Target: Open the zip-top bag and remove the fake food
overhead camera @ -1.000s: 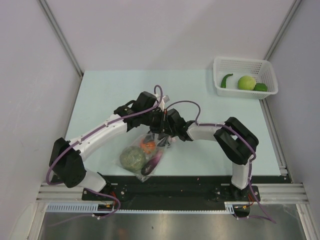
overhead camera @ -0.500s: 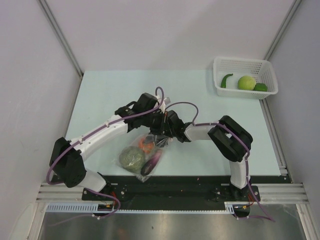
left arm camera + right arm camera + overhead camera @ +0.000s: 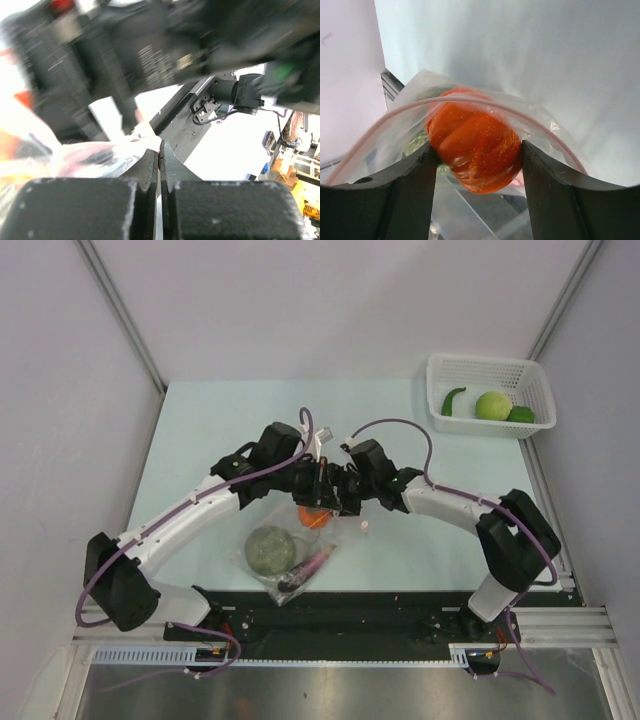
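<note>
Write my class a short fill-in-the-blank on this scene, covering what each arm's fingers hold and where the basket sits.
1. The right fingers grip a ball coloured ___.
2. The left fingers are closed, pinching the clear plastic ___.
3. The white basket sits at the far ___ corner of the table.
Missing words: orange; bag; right.

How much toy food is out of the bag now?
Done: the zip-top bag looks open, and a green pepper and pale green round piece lie in the white basket. In hand: the right gripper squeezes the orange-red ball at the bag's mouth while the left gripper pinches the plastic. Left: the mottled green head and purple eggplant are inside the bag.
</note>
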`<state>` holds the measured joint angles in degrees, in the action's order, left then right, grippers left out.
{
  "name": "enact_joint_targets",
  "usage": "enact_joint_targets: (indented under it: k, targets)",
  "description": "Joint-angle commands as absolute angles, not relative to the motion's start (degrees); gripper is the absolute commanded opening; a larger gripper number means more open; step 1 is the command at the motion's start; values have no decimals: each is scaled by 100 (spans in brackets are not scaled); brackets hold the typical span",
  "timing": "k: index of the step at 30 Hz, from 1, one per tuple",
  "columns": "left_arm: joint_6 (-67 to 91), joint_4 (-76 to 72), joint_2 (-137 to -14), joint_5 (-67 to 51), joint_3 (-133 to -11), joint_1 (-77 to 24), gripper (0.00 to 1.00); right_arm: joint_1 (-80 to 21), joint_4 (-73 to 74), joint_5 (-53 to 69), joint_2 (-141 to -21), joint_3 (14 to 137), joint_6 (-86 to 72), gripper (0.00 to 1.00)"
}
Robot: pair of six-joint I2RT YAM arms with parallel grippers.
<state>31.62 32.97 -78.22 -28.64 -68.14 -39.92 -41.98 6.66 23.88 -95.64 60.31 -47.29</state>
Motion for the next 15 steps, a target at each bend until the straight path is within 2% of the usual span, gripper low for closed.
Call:
enact_joint_targets:
  k: [1,10,15]
  targets:
    - [2988,3375,-7463,-2813,-6750,-3911,0,-3920,1519,2373,-8966,6056,-4071,43]
    - [3023,3401,-7277,-2619,-6688,-3797,0,-3139,2417,2469,-7832,6056,-3691,43]
    - [3103,3305,-7365,-2759,-6723,-3735,0,-1998,2575,2505,-7269,6056,-3533,43]
